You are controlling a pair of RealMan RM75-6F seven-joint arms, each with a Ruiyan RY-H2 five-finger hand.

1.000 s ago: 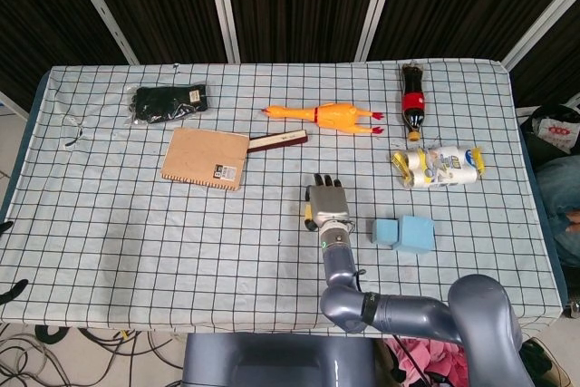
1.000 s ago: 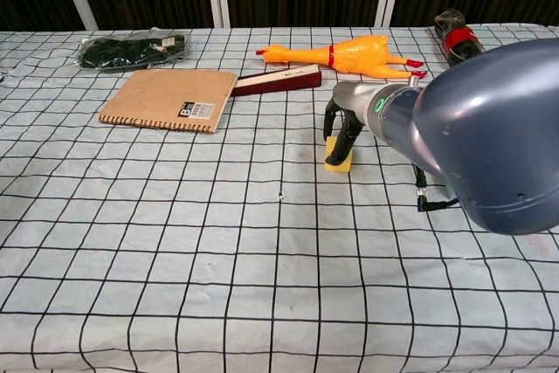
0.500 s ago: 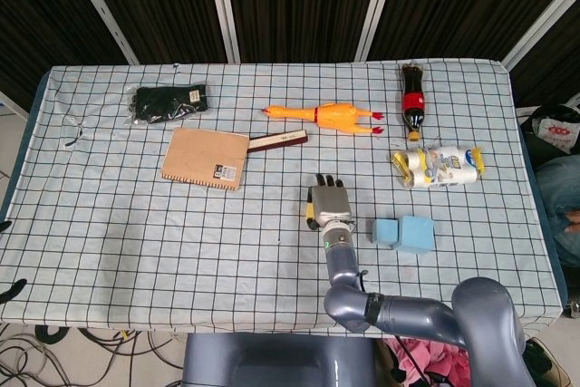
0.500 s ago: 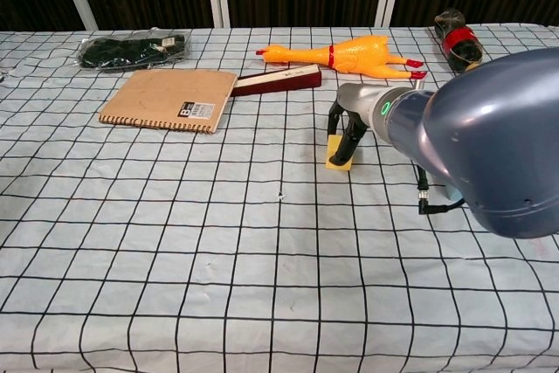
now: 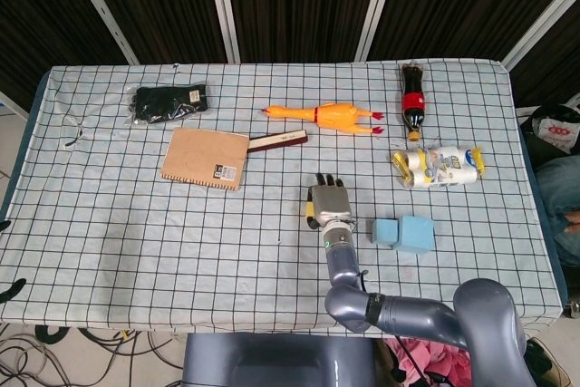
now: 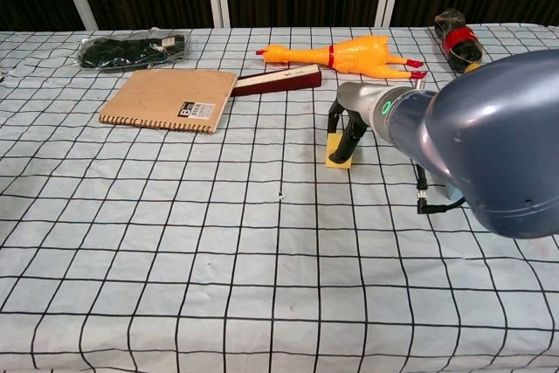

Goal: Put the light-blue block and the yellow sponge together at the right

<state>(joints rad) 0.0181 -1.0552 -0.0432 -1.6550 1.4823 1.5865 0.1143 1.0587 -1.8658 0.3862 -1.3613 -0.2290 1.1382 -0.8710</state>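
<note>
Right robot hand (image 6: pixel 348 133) is pinching the yellow sponge (image 6: pixel 338 153), still on the table (image 5: pixel 136 224), left of the light-blue block (image 5: pixel 404 234), likely for carrying there.

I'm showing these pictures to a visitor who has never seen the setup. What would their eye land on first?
Probably the right hand near the table's middle, its dark fingers resting on the yellow sponge, with the grey arm bulking large in the chest view. Next, the bright orange rubber chicken toward the far edge, beside the cola bottle. The two light-blue blocks sit just right of the hand.
</note>
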